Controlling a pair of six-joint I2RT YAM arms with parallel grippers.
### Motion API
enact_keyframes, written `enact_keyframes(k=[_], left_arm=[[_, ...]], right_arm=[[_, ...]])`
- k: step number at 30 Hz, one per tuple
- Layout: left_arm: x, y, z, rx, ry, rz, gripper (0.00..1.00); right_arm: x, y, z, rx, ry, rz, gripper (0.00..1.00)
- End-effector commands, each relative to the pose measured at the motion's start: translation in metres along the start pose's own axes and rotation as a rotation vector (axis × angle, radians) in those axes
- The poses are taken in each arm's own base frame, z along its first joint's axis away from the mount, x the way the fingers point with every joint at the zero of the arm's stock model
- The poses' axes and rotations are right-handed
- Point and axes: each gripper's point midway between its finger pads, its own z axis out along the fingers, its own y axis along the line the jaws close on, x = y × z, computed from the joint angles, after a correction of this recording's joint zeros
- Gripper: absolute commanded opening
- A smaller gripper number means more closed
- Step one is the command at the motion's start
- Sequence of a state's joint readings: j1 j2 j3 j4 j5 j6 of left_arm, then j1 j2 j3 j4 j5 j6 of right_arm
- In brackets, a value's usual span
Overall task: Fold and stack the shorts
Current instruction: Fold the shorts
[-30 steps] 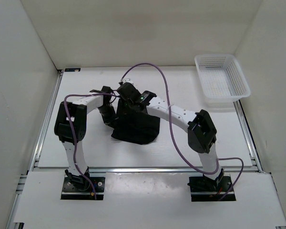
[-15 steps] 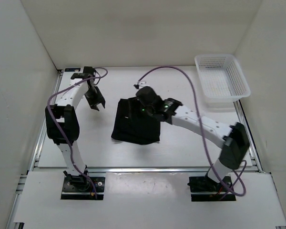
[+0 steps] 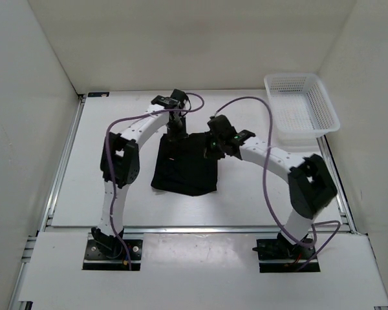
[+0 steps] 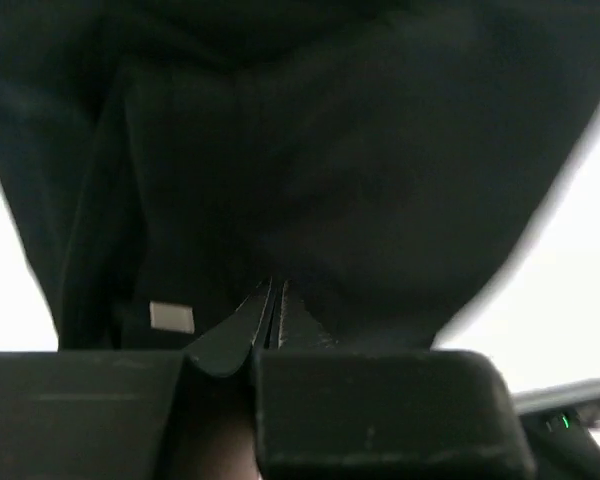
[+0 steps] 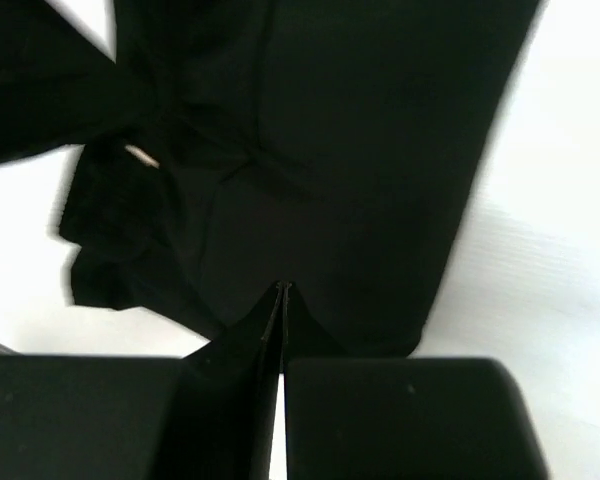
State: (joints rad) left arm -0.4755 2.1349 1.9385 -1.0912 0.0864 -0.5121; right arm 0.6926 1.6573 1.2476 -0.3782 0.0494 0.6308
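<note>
- Shorts (image 3: pixel 184 169): folded into a rough rectangle, lying flat mid-table (image 3: pixel 84 148), between the two arms.
- Top view: left gripper (image 3: pixel 174 134) is above the far-left corner of the shorts, and right gripper (image 3: pixel 213 148) is at the far-right edge.
- Both arms arc in from the sides toward the far edge of the cloth.
- Left wrist view: left gripper (image 4: pixel 270 295) has its jaws closed, fingertips pressed together, held above the black cloth. Can't tell if a fold is nipped between them.
- Small white label (image 4: pixel 172 317) shows on the cloth, just left of the left fingertips.
- Right wrist view: right gripper (image 5: pixel 282 292) also has its jaws closed, tips meeting at the near edge of the shorts. Can't confirm any cloth is caught.
- The same view shows a bunched, creased section at upper left, with a small pale tag (image 5: pixel 138 155) in it. Bare table is visible to the right.
- White mesh basket (image 3: pixel 272 106): far-right corner of the table, well apart from the shorts.
</note>
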Motion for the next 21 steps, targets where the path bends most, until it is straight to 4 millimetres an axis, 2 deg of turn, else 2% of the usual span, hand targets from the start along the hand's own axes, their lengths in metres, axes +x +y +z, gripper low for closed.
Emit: enact_keyframes(k=[1, 2, 3, 5, 6, 8, 10, 12, 14, 17, 19, 20, 21], left_arm=[[-0.016, 0.011, 0.022, -0.014, 0.019, -0.027, 0.1], [-0.015, 0.018, 0.04, -0.032, 0.047, -0.039, 0.1], [-0.018, 0.018, 0.041, -0.042, 0.045, -0.039, 0.1], [-0.018, 0.019, 0.048, -0.046, 0.053, -0.04, 0.1], [-0.019, 0.024, 0.052, -0.052, 0.06, -0.049, 0.1], [-0.016, 0.025, 0.062, -0.052, 0.082, -0.041, 0.1], [-0.024, 0.025, 0.064, -0.039, 0.072, -0.049, 0.1], [-0.026, 0.023, 0.071, -0.031, 0.078, -0.04, 0.1], [-0.04, 0.019, 0.067, -0.01, 0.052, -0.046, 0.1], [-0.053, 0.007, 0.054, 0.035, 0.02, -0.031, 0.19], [-0.06, 0.004, 0.043, 0.034, 0.0, -0.018, 0.24], [-0.072, 0.002, 0.025, 0.052, -0.043, -0.021, 0.31], [-0.077, 0.001, 0.014, 0.048, -0.068, -0.008, 0.36]], right_arm=[[0.012, 0.014, 0.033, -0.056, 0.08, 0.017, 0.02], [0.015, 0.011, 0.041, -0.045, 0.095, 0.018, 0.02], [0.02, 0.005, 0.058, -0.01, 0.115, 0.029, 0.0], [0.024, -0.011, 0.073, 0.056, 0.142, 0.049, 0.0], [0.032, -0.021, 0.086, 0.101, 0.169, 0.049, 0.0], [0.029, -0.036, 0.092, 0.184, 0.17, 0.074, 0.0], [0.037, -0.049, 0.099, 0.258, 0.197, 0.097, 0.0], [0.028, -0.06, 0.104, 0.303, 0.187, 0.121, 0.0], [0.019, -0.071, 0.102, 0.353, 0.166, 0.123, 0.0], [-0.004, -0.076, 0.097, 0.392, 0.096, 0.104, 0.0], [-0.027, -0.064, 0.082, 0.357, 0.041, 0.063, 0.07], [-0.034, -0.06, 0.075, 0.344, 0.025, 0.045, 0.18], [-0.052, -0.047, 0.057, 0.303, -0.031, 0.035, 0.25]])
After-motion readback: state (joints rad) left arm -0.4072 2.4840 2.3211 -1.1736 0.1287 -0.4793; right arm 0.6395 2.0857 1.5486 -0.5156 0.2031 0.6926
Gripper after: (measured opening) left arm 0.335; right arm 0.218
